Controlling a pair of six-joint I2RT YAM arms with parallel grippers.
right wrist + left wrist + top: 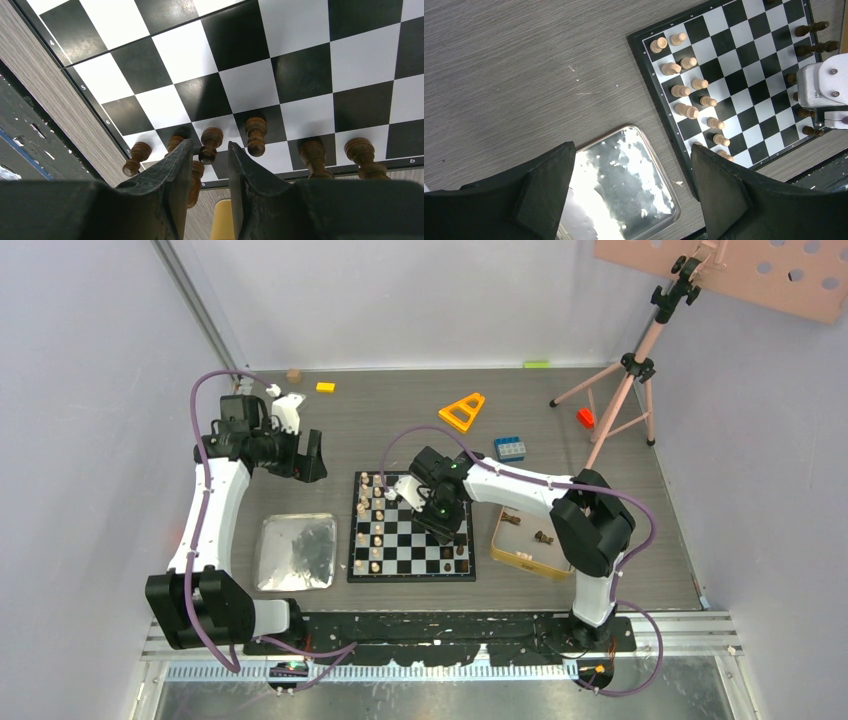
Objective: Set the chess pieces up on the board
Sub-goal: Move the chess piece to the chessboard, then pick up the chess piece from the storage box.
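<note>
Several dark pieces point(256, 135) stand on the board point(300, 65). The right gripper point(210, 145) is a little apart round one; the left gripper point(632, 146), beside the board, is wide apart.

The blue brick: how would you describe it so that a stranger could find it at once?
Find the chessboard on the table. Beyond its far right corner lies the blue brick. Unlike the orange triangle to its left, it is a rectangular block with studs on top.

A robot lab cell: plain lilac walls point(90, 360) round a grey table point(400, 405), two robot arms point(210, 510), a tripod point(628, 390).
</note>
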